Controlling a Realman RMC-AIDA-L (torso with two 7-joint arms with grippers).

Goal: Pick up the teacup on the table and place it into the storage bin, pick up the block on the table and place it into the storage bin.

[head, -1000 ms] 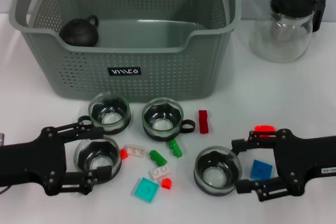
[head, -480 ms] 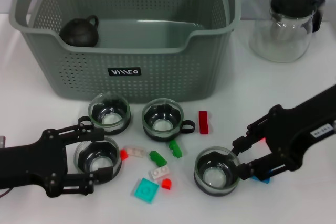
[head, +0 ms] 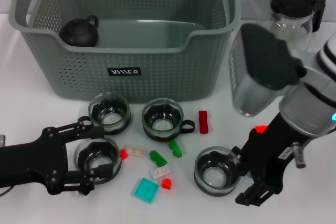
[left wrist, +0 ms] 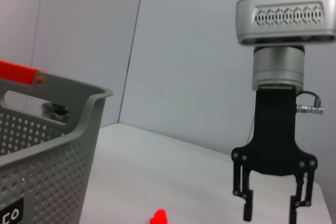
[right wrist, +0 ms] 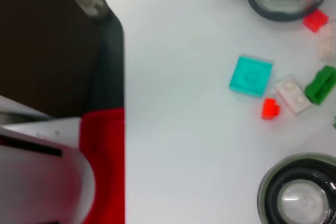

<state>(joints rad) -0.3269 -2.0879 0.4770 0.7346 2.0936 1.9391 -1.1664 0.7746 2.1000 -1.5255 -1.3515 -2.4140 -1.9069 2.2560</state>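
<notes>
Inspecting the grippers around the storage bin

We find the storage bin (head: 126,40) at the table's far side, a dark teapot (head: 80,31) inside it. In front of it, our left gripper (head: 97,153) has its fingers spread wide above a teacup (head: 98,157), with no grip evident. Our right gripper (head: 251,182) points downward just beside another teacup (head: 217,170), fingers parted and holding nothing. Small blocks (head: 157,158) lie between the two cups.

— From the head we look steeply down on the worktop (head: 37,103). And our wrists?
— Left looks level across it; right looks straight down, close. Head and right share the scattered blocks (right wrist: 251,75).
</notes>
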